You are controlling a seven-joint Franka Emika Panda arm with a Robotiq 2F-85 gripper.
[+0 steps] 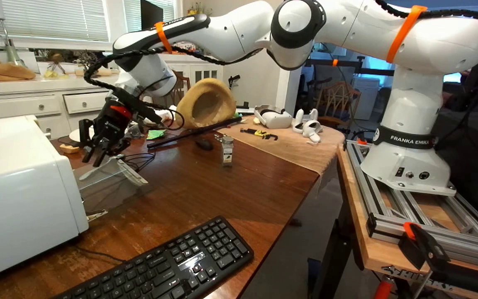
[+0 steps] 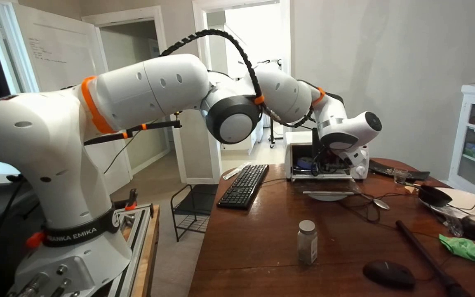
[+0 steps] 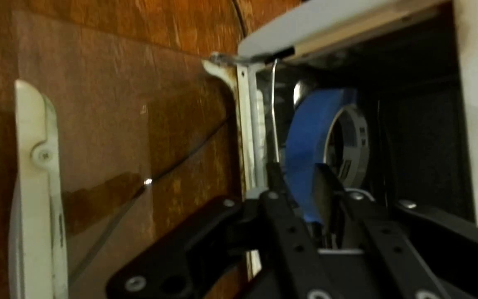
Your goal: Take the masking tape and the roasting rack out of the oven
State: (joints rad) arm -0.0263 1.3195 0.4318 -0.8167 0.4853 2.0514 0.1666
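The white oven (image 1: 19,199) stands on the table with its glass door folded down, the cream handle (image 3: 35,187) at its outer edge. Inside, the roll of blue masking tape (image 3: 305,128) stands on edge near the mouth; its blue side also shows in an exterior view (image 2: 304,163). A thin upright wire (image 3: 274,112) just within the mouth looks like part of the roasting rack; the rest is dark or hidden. My gripper (image 3: 297,166) is at the oven's mouth, jaws partly open. The tape's blue band shows between the fingers; whether they touch it I cannot tell.
A black keyboard (image 1: 172,265) lies beside the oven. Out on the table are a spice jar (image 2: 307,243), a mouse (image 2: 388,273), a black rod (image 2: 427,255) and a green packet (image 2: 462,247). A spoon (image 2: 379,203) and dark cables lie near the lowered door.
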